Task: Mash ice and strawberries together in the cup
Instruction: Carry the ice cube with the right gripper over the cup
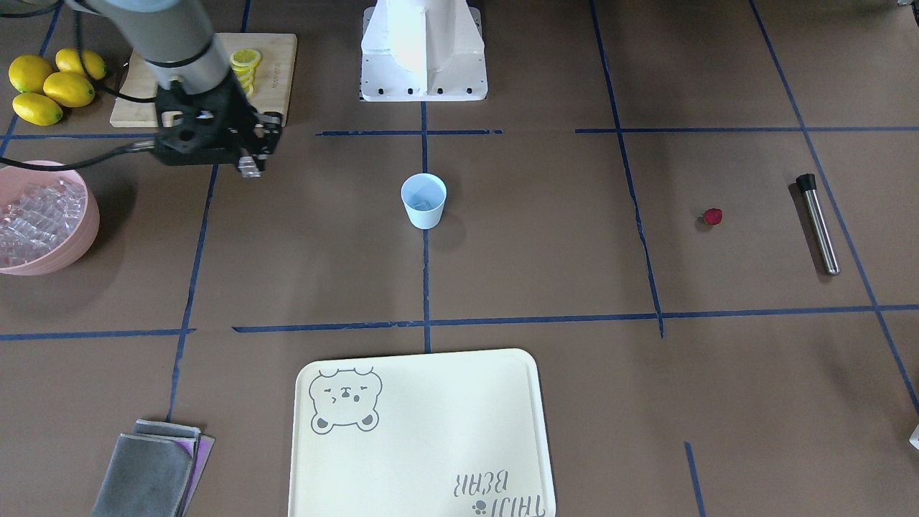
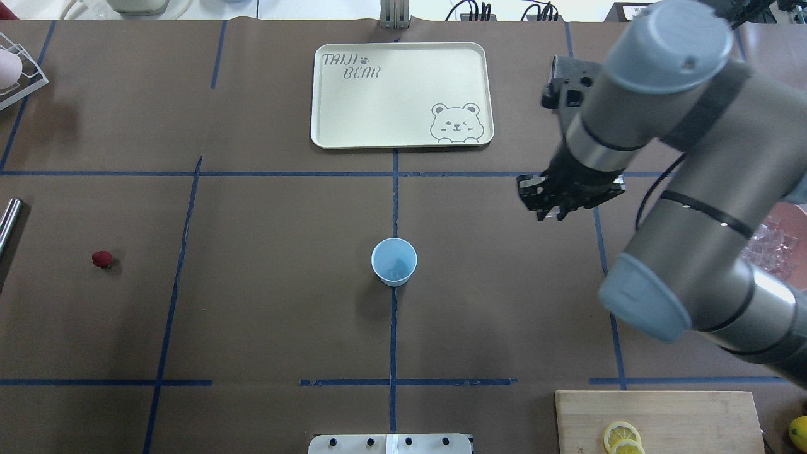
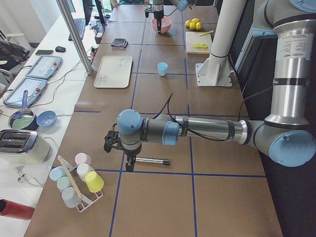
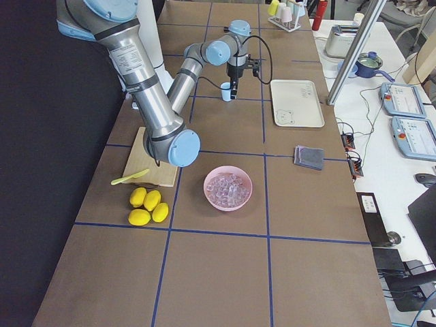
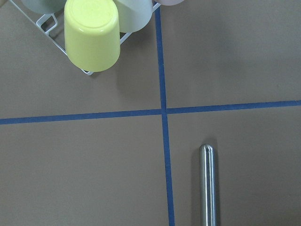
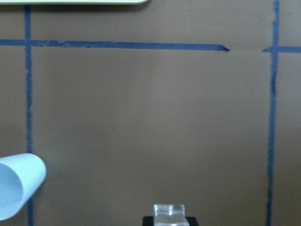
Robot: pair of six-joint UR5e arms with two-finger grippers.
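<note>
The left gripper (image 3: pixel 129 165) is showing only in the left view, hanging over a steel rod (image 5: pixel 207 183). Whether its claw is open or closed cannot be told, and its own wrist camera is catching none of its fingers. The rod is running off the bottom of that wrist view. A wire rack of upturned cups (image 5: pixel 91 37) is being cut off at the top of the same view.

The pink bowl (image 1: pixel 90 215) is being cropped by the edge of the front-facing view, and in the overhead view the right arm is hiding most of it.

The right gripper (image 1: pixel 249 166) is clamping one clear ice cube (image 6: pixel 168 214) between its fingers. Only the cube's top is showing at the bottom edge of the right wrist view. This gripper is hovering above the table between the bowl and the cup (image 1: pixel 423 201), apart from both.

The cup is standing upright on a blue tape line at the table's middle. It is pale blue and tapered, with a round rim. Something faint and glassy is lying at its bottom, too dim to make out.

The rest of the ice (image 1: pixel 36 215) is sitting heaped in the bowl as small colourless cubes. The strawberry (image 1: pixel 712 216), a small dark red lump, is lying alone on the table near the rod, well apart from the cup.
</note>
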